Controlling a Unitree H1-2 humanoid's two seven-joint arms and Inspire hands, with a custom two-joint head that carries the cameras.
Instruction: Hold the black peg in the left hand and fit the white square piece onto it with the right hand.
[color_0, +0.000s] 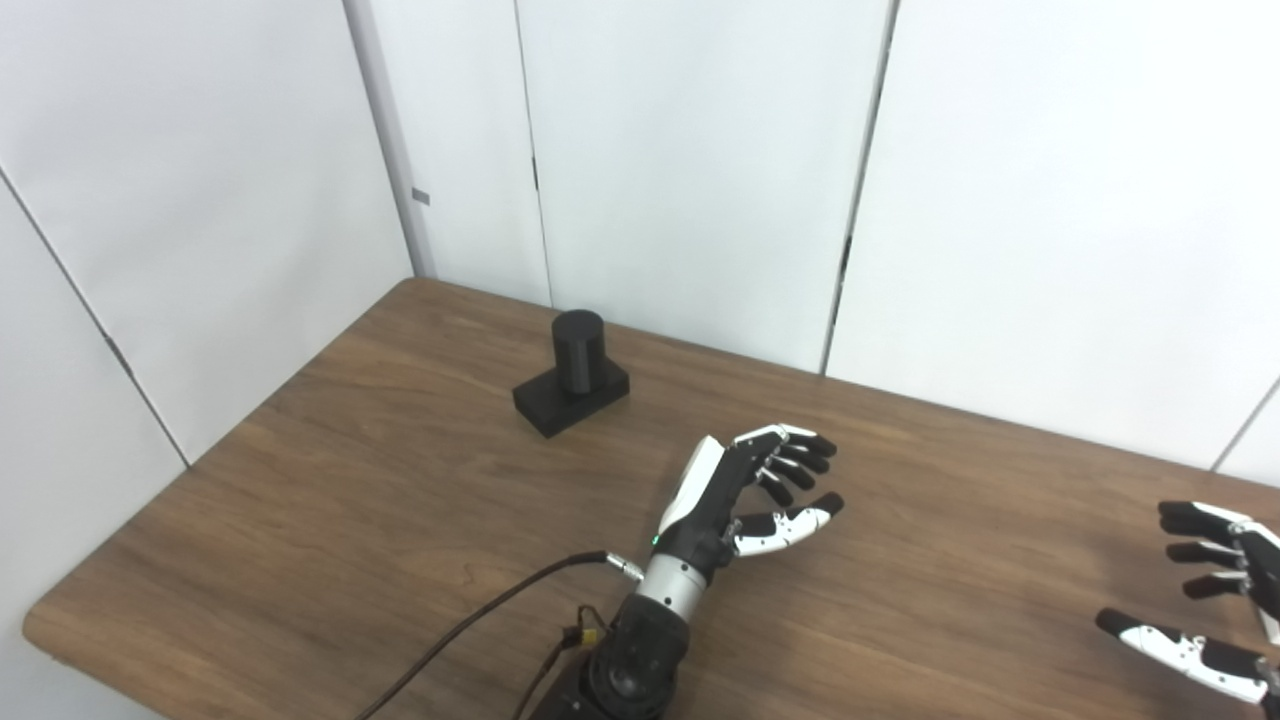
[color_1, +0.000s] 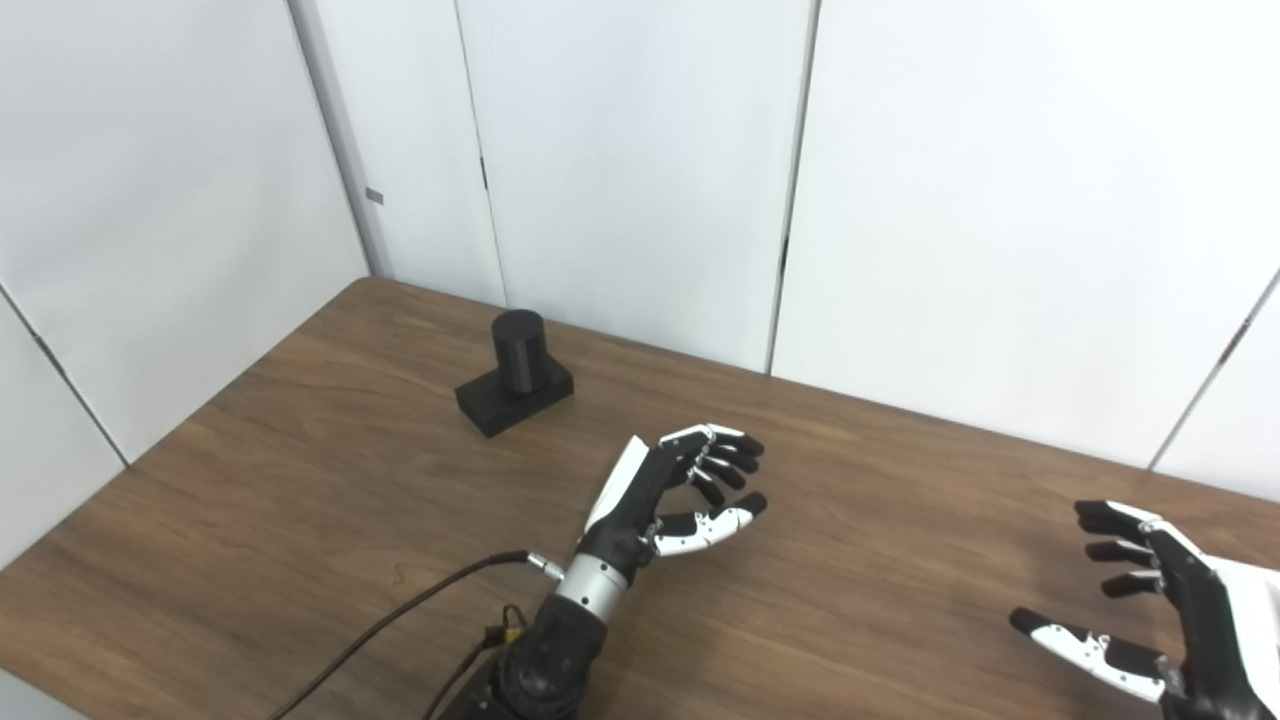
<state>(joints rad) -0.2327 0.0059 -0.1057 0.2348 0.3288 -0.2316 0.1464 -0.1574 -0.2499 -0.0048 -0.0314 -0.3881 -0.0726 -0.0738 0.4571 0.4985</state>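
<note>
Black peg (color_0: 577, 360) stands upright on its block base, on the worktop (color_0: 300, 520) ahead and to the left of the left robot hand (color_0: 745, 495), well apart from it. Left robot hand is empty, fingers loosely curled with a wide gap to the thumb, palm facing right. Right robot hand (color_1: 1160, 600) is at the far right, also empty and spread wide, thumb low and fingers above.

White square piece isn't visible in either view, so can't say where it is.

Handling guess: peg and base look like one rigid, matte plastic part, light, not fragile, not very slippery. Grab by the block base or low on the cylinder, so the top stays free for the square piece. The base looks like it sits flat and stable.

Obstructions: none between the left robot hand and the peg. Black cable (color_0: 470, 625) trails off the left wrist toward the near edge, clear of the peg. Wall panels (color_0: 700, 150) sit close behind the peg.
</note>
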